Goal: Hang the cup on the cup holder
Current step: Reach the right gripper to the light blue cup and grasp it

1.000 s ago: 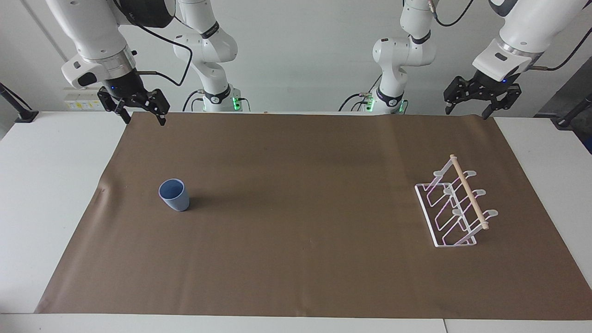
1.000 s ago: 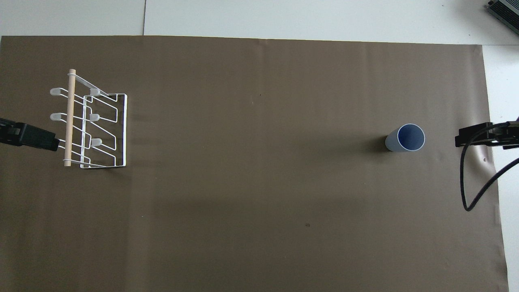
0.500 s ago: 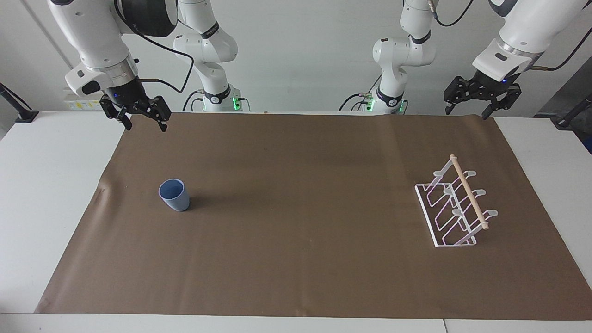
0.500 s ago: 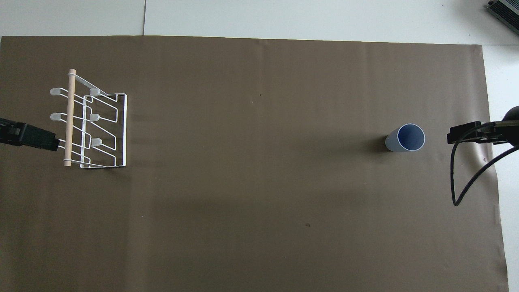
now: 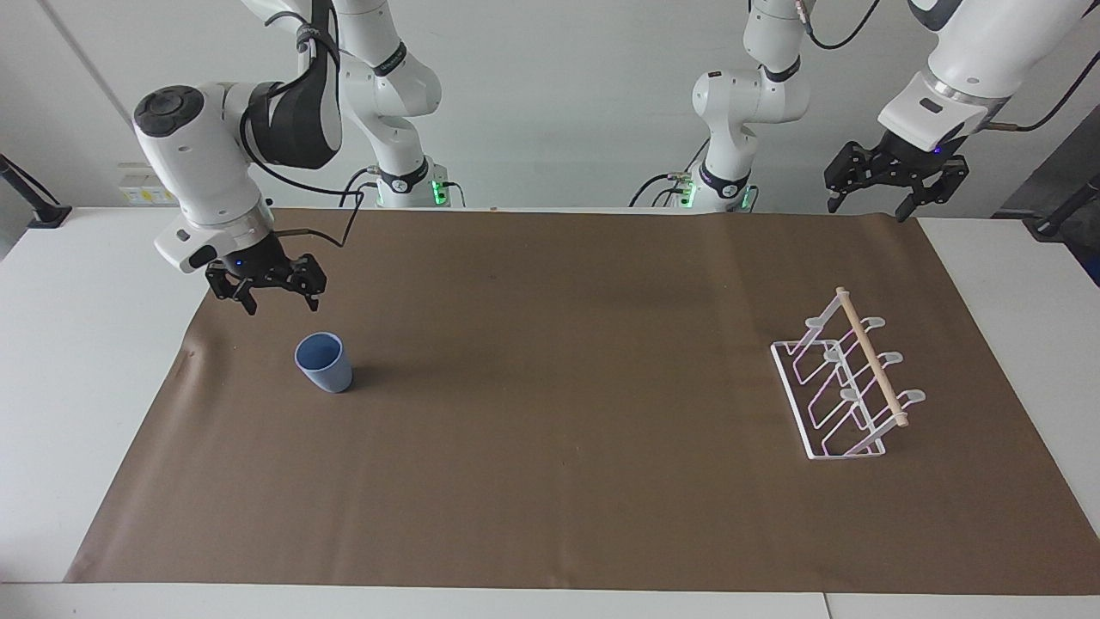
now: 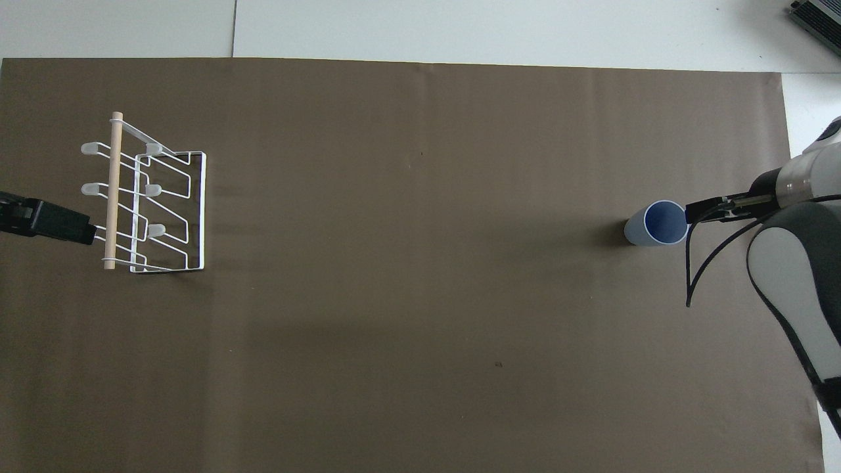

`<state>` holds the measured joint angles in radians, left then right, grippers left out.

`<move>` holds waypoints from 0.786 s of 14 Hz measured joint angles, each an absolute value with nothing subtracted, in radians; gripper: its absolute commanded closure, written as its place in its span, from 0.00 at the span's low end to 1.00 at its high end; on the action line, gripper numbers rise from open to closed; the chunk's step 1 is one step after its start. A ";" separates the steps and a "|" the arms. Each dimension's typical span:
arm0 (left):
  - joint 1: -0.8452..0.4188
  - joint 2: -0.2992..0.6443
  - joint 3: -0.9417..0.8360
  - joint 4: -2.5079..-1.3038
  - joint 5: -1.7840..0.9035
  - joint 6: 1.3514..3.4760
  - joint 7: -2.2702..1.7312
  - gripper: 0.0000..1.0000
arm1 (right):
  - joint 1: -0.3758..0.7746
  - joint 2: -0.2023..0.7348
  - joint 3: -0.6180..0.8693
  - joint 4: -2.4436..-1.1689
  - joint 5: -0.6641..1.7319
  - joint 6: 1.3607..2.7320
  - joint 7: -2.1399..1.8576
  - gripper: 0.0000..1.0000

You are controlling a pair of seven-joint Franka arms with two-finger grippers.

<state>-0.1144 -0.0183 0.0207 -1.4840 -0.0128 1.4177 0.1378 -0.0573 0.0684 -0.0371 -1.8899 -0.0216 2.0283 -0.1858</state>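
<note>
The light-blue cup (image 5: pixel 324 363) stands upright on the brown mat toward the right arm's end of the table; it also shows in the overhead view (image 6: pixel 657 225). My right gripper (image 5: pixel 282 305) is open and empty, in the air well above the cup's height, not touching it; its tip shows in the overhead view (image 6: pixel 713 209). The white wire cup holder (image 5: pixel 846 387) with its wooden rod stands toward the left arm's end and also shows from overhead (image 6: pixel 151 197). My left gripper (image 5: pixel 889 206) is open and empty, waiting high over the mat's edge by its base (image 6: pixel 62 225).
A brown paper mat (image 5: pixel 559 447) covers most of the white table (image 5: pixel 77 361). A black cable (image 6: pixel 706 269) loops down from the right wrist. The mat has a small crease (image 5: pixel 191 351) at its edge near the cup.
My right arm has swung down and out from the mat's corner by the robots toward the cup, still well above its height. The left arm, cup and cup holder have not moved.
</note>
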 measured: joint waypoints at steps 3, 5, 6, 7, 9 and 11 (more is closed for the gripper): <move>-0.114 -0.018 0.021 -1.484 -0.013 1.418 0.138 0.00 | -0.064 0.140 -0.037 -1.920 -0.022 2.165 -0.200 0.00; -0.114 -0.018 0.021 -1.484 -0.013 1.418 0.138 0.00 | -0.064 0.159 -0.037 -1.954 -0.022 2.235 -0.205 0.00; -0.114 -0.018 0.021 -1.484 -0.013 1.418 0.138 0.00 | -0.064 0.163 -0.037 -1.965 -0.022 2.250 -0.207 0.00; -0.114 -0.018 0.021 -1.484 -0.013 1.418 0.138 0.00 | -0.065 0.165 -0.037 -1.971 -0.022 2.254 -0.207 0.00; -0.114 -0.018 0.021 -1.484 -0.013 1.418 0.138 0.00 | -0.076 0.165 -0.037 -1.986 -0.021 2.254 -0.227 0.00; -0.114 -0.018 0.021 -1.484 -0.013 1.418 0.138 0.00 | -0.095 0.166 -0.038 -2.001 -0.019 2.256 -0.259 0.00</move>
<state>-0.1144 -0.0183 0.0210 -1.4840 -0.0128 1.4177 0.1378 -0.0949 0.1660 -0.0378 -2.0014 -0.0187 2.2556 -0.2591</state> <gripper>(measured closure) 0.000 0.000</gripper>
